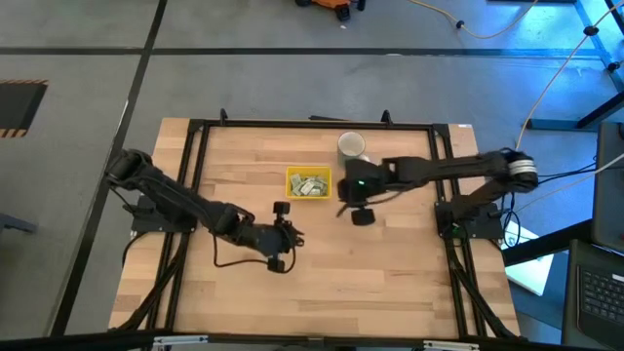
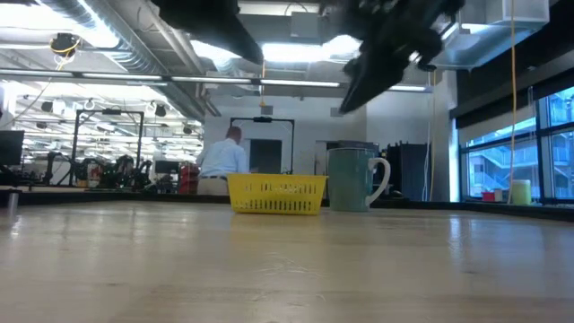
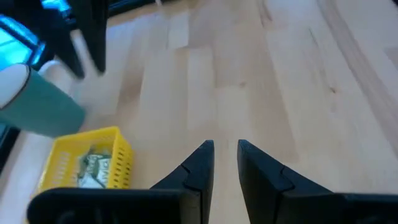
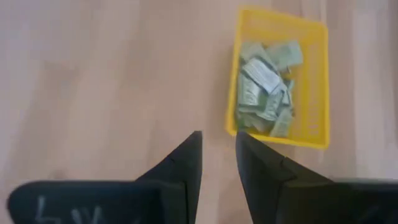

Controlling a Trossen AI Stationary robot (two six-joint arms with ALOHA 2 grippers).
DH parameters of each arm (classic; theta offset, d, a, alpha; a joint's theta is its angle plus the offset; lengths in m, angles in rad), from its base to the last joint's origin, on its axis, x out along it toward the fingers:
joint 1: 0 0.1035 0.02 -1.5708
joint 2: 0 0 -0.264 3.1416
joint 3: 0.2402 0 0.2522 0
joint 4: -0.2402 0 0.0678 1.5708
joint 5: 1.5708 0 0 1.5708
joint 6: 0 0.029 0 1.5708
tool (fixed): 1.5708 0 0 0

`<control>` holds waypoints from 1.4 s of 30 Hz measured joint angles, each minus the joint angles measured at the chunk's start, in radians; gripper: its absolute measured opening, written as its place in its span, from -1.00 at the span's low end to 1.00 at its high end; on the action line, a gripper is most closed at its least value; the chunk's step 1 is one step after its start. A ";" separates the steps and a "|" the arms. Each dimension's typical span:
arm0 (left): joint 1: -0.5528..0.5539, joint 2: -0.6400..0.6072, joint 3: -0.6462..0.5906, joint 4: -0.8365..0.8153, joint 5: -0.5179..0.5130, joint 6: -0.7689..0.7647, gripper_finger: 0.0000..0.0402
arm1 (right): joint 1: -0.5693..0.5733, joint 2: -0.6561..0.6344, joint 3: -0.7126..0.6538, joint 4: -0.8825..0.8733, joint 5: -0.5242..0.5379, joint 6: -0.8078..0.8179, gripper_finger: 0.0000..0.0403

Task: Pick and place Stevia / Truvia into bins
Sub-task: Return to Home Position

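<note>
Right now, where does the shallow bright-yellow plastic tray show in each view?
High view: bright-yellow tray mid-table, beside the handled mug.
Low view: tray at centre, left of the mug.
Left wrist view: tray next to the mug.
Right wrist view: tray with pale green sachets inside; no mug.
Shared landmark: the mug, in three views.

On the high view the sachets (image 1: pixel 310 185) are too small for me to count. Down low, the yellow tray (image 2: pixel 275 194) screens its contents behind its wall, and both arms (image 2: pixel 386 45) run off the top edge. My left wrist view crops and blurs the mug (image 3: pixel 37 109).
</note>
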 joint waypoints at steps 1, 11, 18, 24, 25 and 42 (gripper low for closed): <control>0.008 -0.009 0.000 -0.006 0.015 0.019 -0.67 | 0.012 -0.030 -0.016 -0.003 -0.001 0.020 -0.50; 0.146 -0.025 0.000 0.065 0.103 0.156 -0.68 | 0.083 -0.454 -0.420 0.263 0.005 0.156 -0.50; 0.182 -0.144 -0.061 0.110 0.161 0.133 -0.68 | 0.080 -0.686 -0.591 0.333 0.006 0.184 -0.50; 0.218 -0.316 -0.286 0.355 0.227 0.130 -0.68 | 0.079 -0.820 -0.705 0.364 0.015 0.205 -0.50; 0.226 -0.348 -0.327 0.377 0.244 0.125 -0.68 | 0.079 -0.840 -0.724 0.368 0.025 0.214 -0.50; 0.383 -0.841 -0.885 0.729 0.233 0.087 -0.68 | 0.079 -1.173 -0.975 0.422 0.086 0.342 -0.50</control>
